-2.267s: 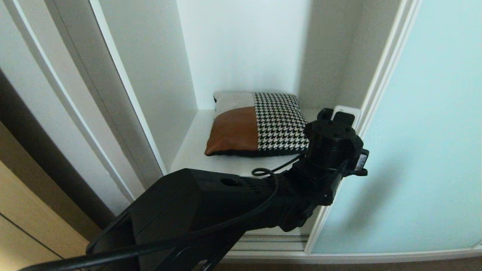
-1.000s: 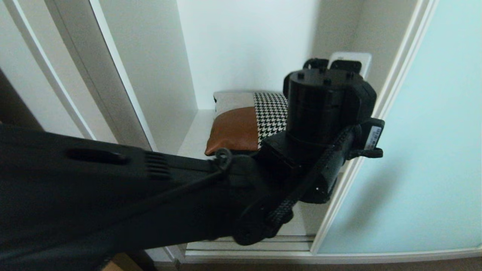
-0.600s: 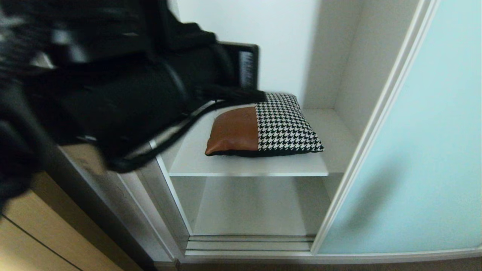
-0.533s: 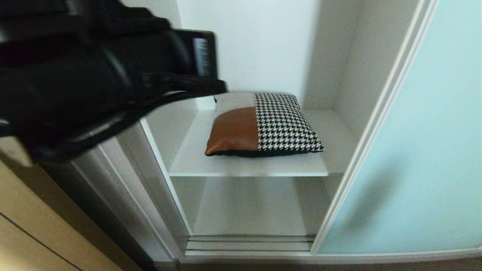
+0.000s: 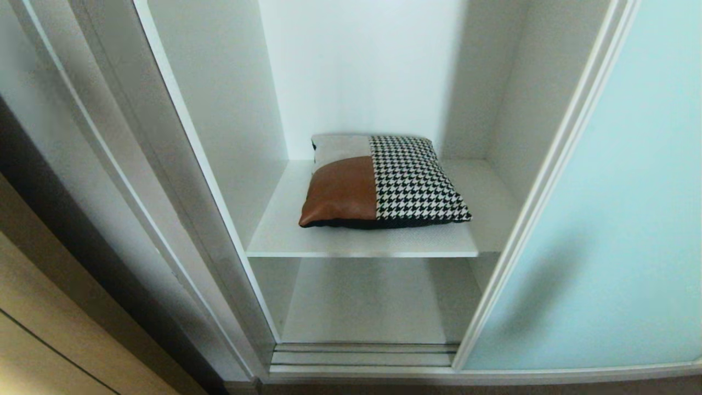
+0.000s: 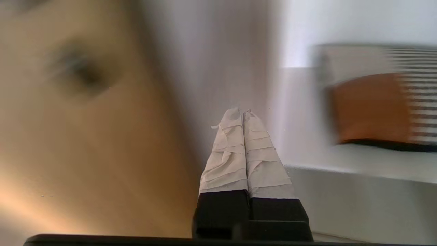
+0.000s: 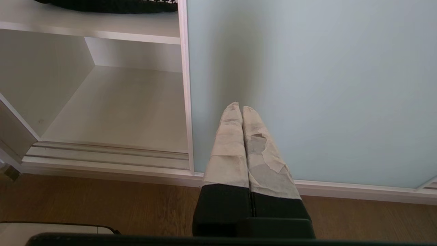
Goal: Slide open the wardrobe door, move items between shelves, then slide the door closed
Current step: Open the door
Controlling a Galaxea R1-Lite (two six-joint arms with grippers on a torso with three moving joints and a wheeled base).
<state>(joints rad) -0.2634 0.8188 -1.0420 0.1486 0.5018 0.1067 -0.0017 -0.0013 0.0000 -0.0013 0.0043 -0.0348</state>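
The sliding door (image 5: pixel 603 219) of pale frosted glass stands pushed to our right, its thin white frame edge running down beside the open compartment. In that compartment we see the cushion (image 5: pixel 384 184) lying flat on the upper shelf (image 5: pixel 285 230), set toward the back wall. Its brown patch and pale grey patch are on the left, its black-and-white check half on the right, and a black edge faces us. The lower shelf (image 5: pixel 362 302) under it is bare white board, and the door track (image 5: pixel 362 354) runs along the bottom front.

Neither of our arms shows from the head. From the left wrist we see our left gripper (image 6: pixel 241 112) with its two tape-wrapped fingers (image 6: pixel 227 153) pressed together and nothing between them. It sits out in front of the wardrobe, near the left side of the opening, with the cushion (image 6: pixel 372 106) blurred beyond it on the shelf.

Our right gripper (image 7: pixel 238 107) is likewise closed on nothing, its taped fingers (image 7: pixel 228 150) tight together. It hangs low in front of the door (image 7: pixel 307 85), apart from the glass, above the wooden floor (image 7: pixel 102 205).
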